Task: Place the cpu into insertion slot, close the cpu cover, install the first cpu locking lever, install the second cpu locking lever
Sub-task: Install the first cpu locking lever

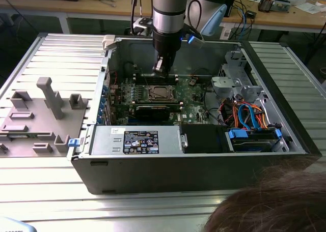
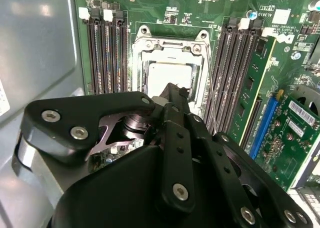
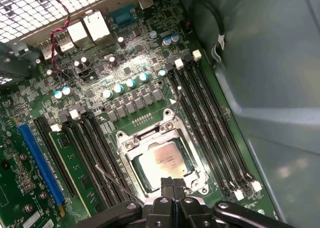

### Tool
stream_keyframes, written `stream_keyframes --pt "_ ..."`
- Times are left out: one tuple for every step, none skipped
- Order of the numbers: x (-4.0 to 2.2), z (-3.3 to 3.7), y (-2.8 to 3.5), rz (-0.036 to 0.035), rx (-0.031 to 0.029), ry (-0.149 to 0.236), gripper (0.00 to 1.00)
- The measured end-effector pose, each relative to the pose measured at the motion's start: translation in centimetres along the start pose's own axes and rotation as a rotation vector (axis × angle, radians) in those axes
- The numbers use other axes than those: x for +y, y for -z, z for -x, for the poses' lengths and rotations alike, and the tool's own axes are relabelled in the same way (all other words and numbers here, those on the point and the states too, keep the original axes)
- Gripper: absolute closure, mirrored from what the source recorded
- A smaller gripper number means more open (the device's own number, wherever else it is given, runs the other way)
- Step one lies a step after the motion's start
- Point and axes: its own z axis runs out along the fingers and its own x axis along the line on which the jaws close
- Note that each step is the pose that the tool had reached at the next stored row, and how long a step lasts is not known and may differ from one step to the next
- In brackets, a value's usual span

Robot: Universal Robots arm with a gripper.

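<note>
gripper [image 3: 170, 182]: jaws closed, nothing held, tips near the socket edge
cpu [image 3: 162, 160]: seated in slot, at 6 o'clock of gripper in exterior view
cpu cover [image 2: 170, 53]: down over cpu
locking levers [image 3: 176, 102]: 2, both look unlatched
step: likely lever 1; calls for exact tip contact on thin wire

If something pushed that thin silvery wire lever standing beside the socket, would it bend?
The thin silvery wire lever looks long and slender, so it would probably flex a little. Its smooth round metal might slip off a pusher.
</note>
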Motion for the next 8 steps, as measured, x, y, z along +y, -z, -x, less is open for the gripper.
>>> stream_keyframes --pt "0.00 0.00 0.00 -0.0003 0.0001 -0.008 0.89" --pt "0.00 0.00 0.00 -0.0005 0.0002 -0.015 0.89" --pt "0.00 0.00 0.00 -0.0006 0.0003 -0.019 0.89" --pt "0.00 0.00 0.00 -0.0008 0.0003 -0.023 0.89" --pt "0.00 0.00 0.00 -0.0008 0.0004 -0.027 0.89" --pt "0.00 0.00 0.00 -0.0009 0.0004 -0.029 0.89" --pt "0.00 0.00 0.00 -0.0011 0.0005 -0.034 0.89" --pt "0.00 0.00 0.00 -0.0013 0.0006 -0.040 0.89"
